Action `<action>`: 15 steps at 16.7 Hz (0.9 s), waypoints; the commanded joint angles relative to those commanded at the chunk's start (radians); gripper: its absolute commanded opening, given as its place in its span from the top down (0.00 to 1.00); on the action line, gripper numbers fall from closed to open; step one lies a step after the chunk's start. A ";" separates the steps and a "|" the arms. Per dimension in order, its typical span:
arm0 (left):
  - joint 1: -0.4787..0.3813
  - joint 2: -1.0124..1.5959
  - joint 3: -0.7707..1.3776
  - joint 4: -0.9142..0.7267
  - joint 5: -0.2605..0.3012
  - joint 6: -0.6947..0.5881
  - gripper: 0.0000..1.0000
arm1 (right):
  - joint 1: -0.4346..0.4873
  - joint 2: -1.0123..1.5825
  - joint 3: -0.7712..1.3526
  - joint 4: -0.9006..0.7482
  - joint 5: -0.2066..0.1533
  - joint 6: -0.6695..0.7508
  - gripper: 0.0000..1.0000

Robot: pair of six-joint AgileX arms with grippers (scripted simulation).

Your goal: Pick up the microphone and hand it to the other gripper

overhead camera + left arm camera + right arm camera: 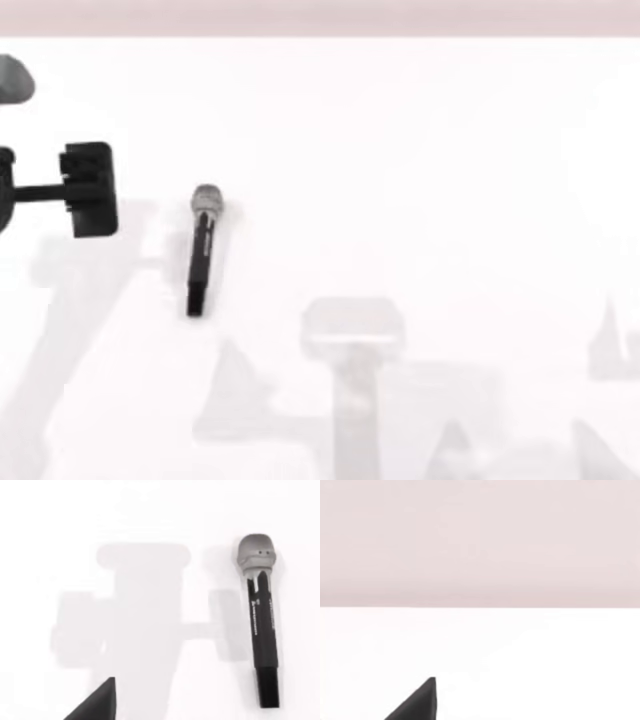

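Left gripper (90,190) beside microphone (202,250)

Mic (203,248) flat on table (420,150) (left side), left gripper (90,190) beside it, apart

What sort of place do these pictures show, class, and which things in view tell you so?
Probably a simulated robot test bench, not a lived-in room: a bare white table, one microphone lying flat on it, and the left gripper beside it at the table's left side. The right arm shows only a fingertip.
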 joint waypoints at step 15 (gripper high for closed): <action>-0.168 0.920 0.691 -0.459 -0.012 -0.155 0.00 | 0.000 0.000 0.000 0.000 0.000 0.000 0.00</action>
